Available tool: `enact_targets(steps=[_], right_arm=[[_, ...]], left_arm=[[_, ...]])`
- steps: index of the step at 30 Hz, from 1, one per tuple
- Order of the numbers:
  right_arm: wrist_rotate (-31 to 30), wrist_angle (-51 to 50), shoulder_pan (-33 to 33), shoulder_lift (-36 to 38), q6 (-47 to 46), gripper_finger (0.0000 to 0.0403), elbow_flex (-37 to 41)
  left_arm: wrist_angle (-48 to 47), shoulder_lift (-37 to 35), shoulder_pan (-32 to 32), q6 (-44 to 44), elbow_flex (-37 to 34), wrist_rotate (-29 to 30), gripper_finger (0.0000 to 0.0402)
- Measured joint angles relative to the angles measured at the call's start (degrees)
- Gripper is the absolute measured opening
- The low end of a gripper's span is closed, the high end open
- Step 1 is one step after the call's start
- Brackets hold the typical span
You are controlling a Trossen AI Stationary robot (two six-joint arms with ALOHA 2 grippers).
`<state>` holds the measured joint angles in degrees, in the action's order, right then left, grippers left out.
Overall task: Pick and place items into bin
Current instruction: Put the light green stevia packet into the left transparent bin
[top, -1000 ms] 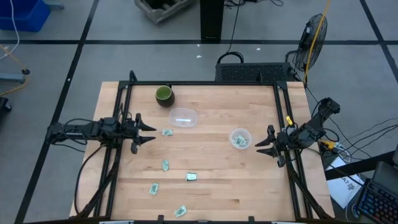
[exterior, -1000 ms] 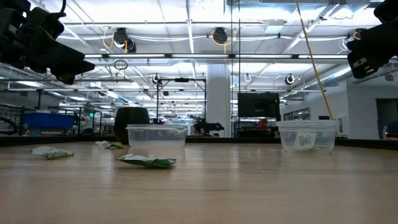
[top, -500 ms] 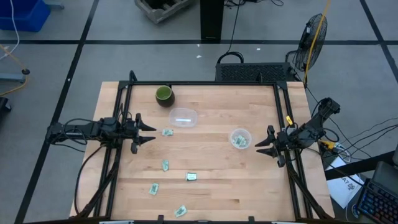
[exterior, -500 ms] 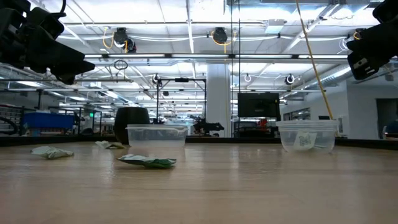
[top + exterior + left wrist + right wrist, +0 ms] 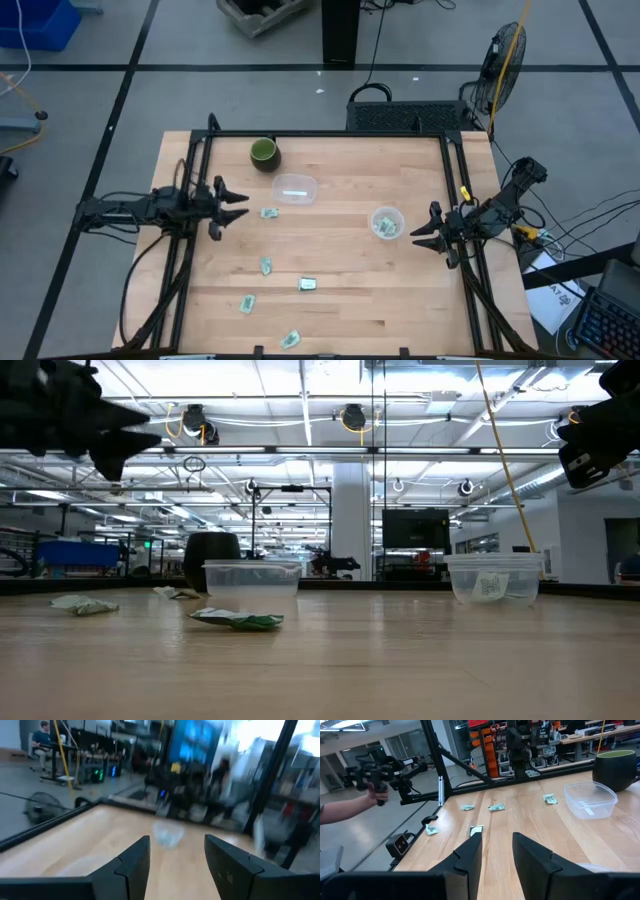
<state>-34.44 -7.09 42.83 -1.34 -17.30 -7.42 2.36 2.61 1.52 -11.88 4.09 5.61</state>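
Grey concrete flooring marked with dark lines is surrounding a pale wooden tabletop (image 5: 340,300) edged by a black frame, and beyond it the low view is showing a bright workshop hall with ceiling lights. On the tabletop a dark green cup (image 5: 263,152) is standing near the far edge, a clear rectangular container (image 5: 295,188) is lying just beside it toward the centre, and a clear round container (image 5: 386,222) is sitting toward the right side with one packet visible inside. Five pale green and white packets are lying loose on the wood: one packet (image 5: 269,212) is resting just beside the rectangular container with its long axis running left to right; a second packet (image 5: 266,265) is pointing roughly front to back; a third packet (image 5: 308,284) is lying left to right near the middle; a fourth packet (image 5: 246,303) and a fifth packet (image 5: 291,340) are both lying on a diagonal near the front edge. The left hand (image 5: 232,207) is hovering above the left side of the tabletop, fingers half open and empty. The right hand (image 5: 421,236) is hanging at the right edge near the round container, fingers slightly open and empty. A person's arm (image 5: 345,810) is showing beyond the tabletop in the right wrist view.
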Motion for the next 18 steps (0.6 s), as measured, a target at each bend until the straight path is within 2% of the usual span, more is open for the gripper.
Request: enact_targets(steps=[2,7,10,13,15,18], right_arm=[[0.0,0.0,0.0,0.0,0.0,0.0100,0.0],[0.0,0.0,0.0,0.0,0.0,0.0100,0.0],[0.0,0.0,0.0,0.0,0.0,0.0100,0.0],[0.0,0.0,0.0,0.0,0.0,0.0100,0.0],[0.0,0.0,0.0,0.0,0.0,0.0100,0.0],[0.0,0.0,0.0,0.0,0.0,0.0100,0.0]], left_arm=[[4.4,0.0,0.0,-5.4,0.0,0.2,0.0191],[12.1,0.0,0.0,-13.5,0.0,6.2,0.0191],[15.7,0.1,0.0,-13.1,0.1,11.5,0.0191],[15.3,0.2,0.0,-14.1,0.1,17.2,0.0191],[14.4,0.6,0.0,-16.5,0.1,17.9,0.0191],[13.1,2.2,0.0,-20.5,0.1,14.3,0.0191]])
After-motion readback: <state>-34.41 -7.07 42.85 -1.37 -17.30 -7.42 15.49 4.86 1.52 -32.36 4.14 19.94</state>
